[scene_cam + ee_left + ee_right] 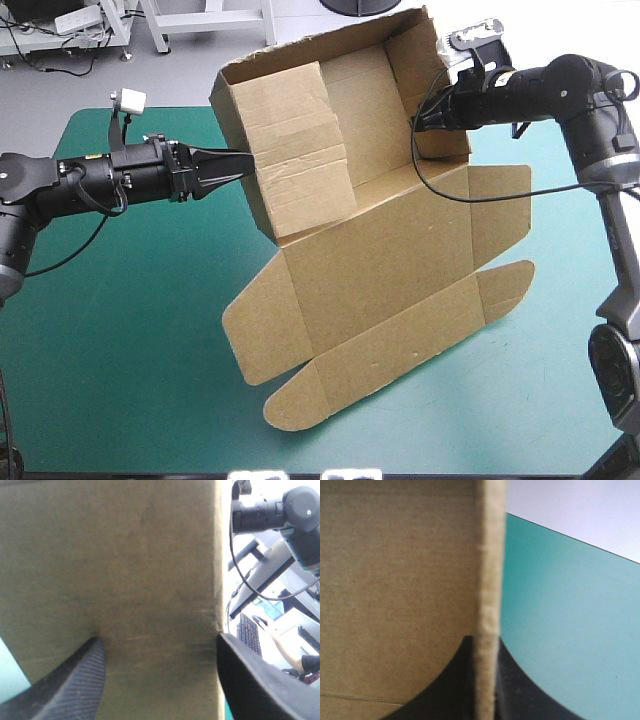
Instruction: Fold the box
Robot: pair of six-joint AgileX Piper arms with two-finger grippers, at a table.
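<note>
A brown cardboard box [380, 270], walls raised into an open tray and lid hanging flat, is held tilted over the teal-green table cover [130, 330], the right black-finned gripper [425, 118] clenched on its right wall, the left black-finned gripper [240, 160] spread open at its left wall.

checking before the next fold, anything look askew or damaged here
The box hangs tilted, tray half-formed, lid flaps trailing onto the teal-green cover. The right gripper pinches its right wall; the left gripper stands open at the left wall. No tears visible.
</note>
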